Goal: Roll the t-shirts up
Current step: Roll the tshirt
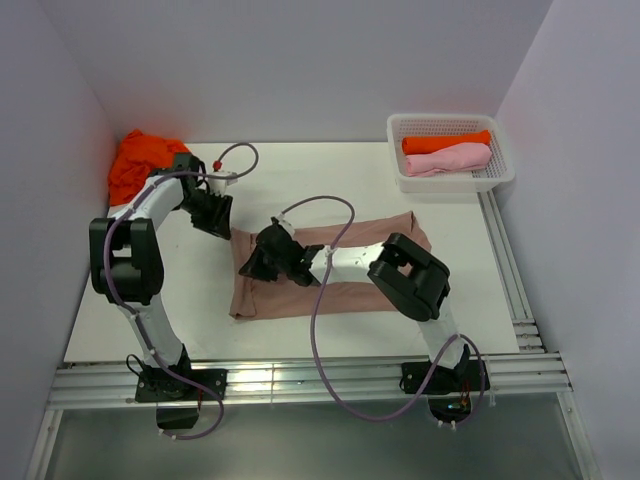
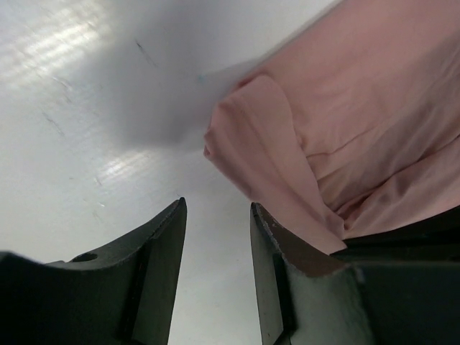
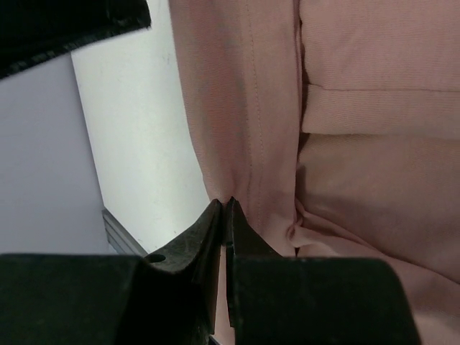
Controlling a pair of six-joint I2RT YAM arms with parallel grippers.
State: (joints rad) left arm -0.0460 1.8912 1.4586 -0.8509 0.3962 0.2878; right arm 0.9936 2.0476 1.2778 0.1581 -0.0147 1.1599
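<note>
A dusty pinkish-brown t-shirt lies folded into a long strip across the middle of the table. My right gripper sits at its left end. In the right wrist view the right gripper is shut, pinching the hemmed edge of the shirt. My left gripper hovers just beyond the shirt's far left corner. In the left wrist view the left gripper is open over bare table, and the shirt's folded corner lies up and to its right.
A crumpled orange t-shirt is heaped at the back left by the wall. A white mesh basket at the back right holds a rolled orange shirt and a rolled light pink one. Metal rails run along the right and near edges.
</note>
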